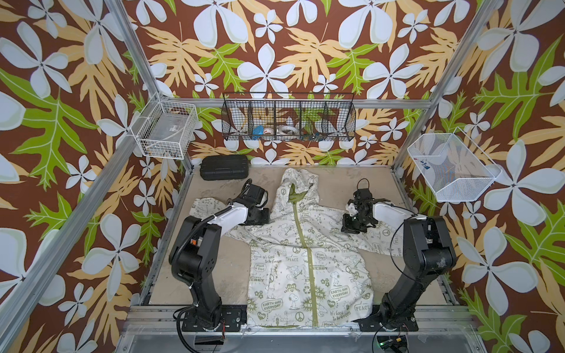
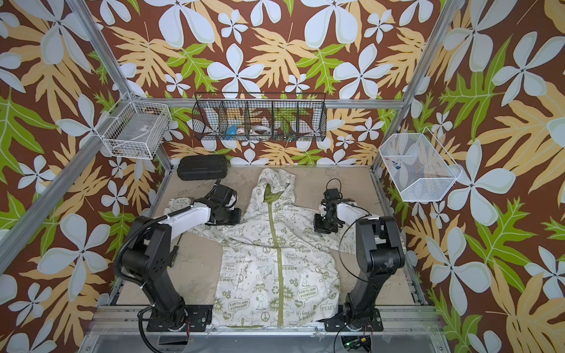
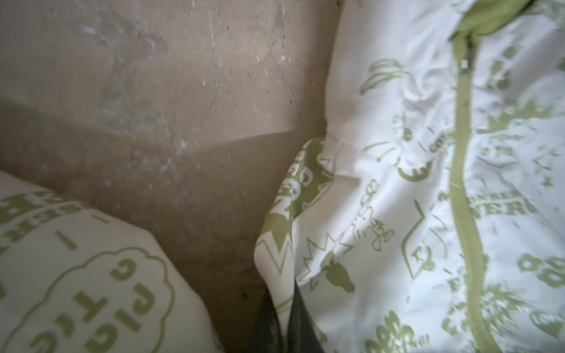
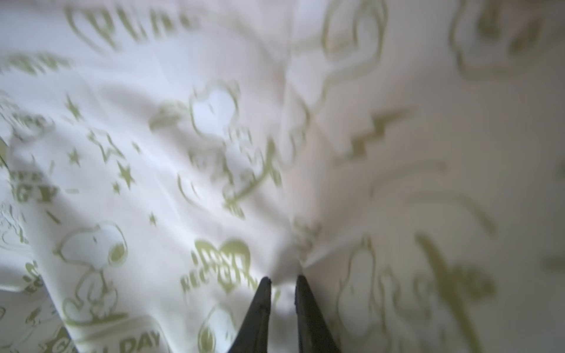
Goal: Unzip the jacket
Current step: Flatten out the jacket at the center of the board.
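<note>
The left arm [image 1: 195,259] stands left of the zipper [image 1: 308,259]. Its black upper link rises steeply to a bent elbow, and the white forearm reaches forward and in toward the zipper's upper end. The wrist tips downward, so the left gripper [image 1: 258,217] presses into the shoulder cloth just left of the zipper. In the left wrist view its dark fingers [image 3: 264,324] are pressed together on a fold of cream cloth, well apart from the zipper.

The jacket [image 1: 275,275] lies front-up on the table [image 1: 232,275], with the zipper running down its middle (closed along the chest, as far as shows). The hood is at the zipper's far end and the hem at its near end, between the two arm bases.

The right arm [image 1: 425,244], right of the zipper, mirrors the left: steep upper link, bent elbow, forearm angled inward, wrist dropped. The right gripper [image 1: 351,224] sits on the shoulder cloth right of the zipper. The right wrist view is blurred, but its fingers [image 4: 256,314] stand close together, nipping a puckered ridge of cloth.
</note>
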